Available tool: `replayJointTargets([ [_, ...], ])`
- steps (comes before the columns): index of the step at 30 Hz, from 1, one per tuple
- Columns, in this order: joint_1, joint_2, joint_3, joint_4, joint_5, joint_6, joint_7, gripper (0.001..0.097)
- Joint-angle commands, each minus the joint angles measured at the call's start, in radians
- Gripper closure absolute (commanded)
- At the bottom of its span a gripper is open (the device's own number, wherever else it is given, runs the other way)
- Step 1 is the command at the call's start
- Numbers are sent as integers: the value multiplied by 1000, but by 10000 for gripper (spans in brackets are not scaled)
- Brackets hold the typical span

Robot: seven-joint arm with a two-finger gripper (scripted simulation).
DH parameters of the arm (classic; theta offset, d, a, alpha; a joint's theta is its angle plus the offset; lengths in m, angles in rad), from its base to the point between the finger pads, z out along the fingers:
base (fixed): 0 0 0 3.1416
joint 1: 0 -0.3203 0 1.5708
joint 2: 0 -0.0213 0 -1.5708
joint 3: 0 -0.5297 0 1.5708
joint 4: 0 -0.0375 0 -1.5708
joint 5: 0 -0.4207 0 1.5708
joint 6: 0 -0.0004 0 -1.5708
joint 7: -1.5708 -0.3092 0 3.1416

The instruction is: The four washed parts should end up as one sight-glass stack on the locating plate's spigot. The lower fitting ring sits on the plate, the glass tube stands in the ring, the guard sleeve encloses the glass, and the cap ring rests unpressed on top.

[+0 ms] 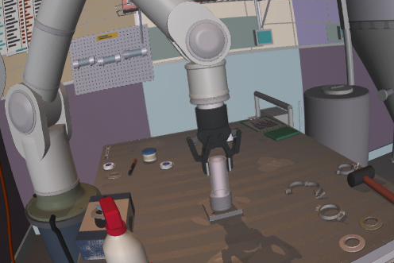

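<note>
In the middle of the wooden bench the square locating plate (222, 210) carries the knurled lower fitting ring (221, 201). A pale, translucent glass tube (218, 177) stands upright in the ring. I hold the tube near its top in my closed gripper (217, 163), which comes straight down from above. Two flat rings (352, 242) (370, 222) lie at the bench's right front corner; I cannot tell which part of the stack they are. The guard sleeve is not identifiable from here.
A small blue-topped jar (149, 155) sits at the rear left with small fittings and a marker around it. Clamp pieces (304, 187) (329, 211) and a mallet (363, 178) lie to the right. A spray bottle (119, 233) and a box stand at the front left.
</note>
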State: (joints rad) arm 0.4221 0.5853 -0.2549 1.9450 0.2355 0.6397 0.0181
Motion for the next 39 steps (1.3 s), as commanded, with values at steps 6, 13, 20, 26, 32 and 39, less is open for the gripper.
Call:
replayJointTargets([
  [6,0,0,0,0,0,0,0,731],
  [13,0,0,0,0,0,0,0,591],
  [20,0,0,0,0,0,0,0,451],
  [26,0,0,0,0,0,0,0,331],
  [32,0,0,0,0,0,0,0,281],
  [39,0,0,0,0,0,0,0,281],
])
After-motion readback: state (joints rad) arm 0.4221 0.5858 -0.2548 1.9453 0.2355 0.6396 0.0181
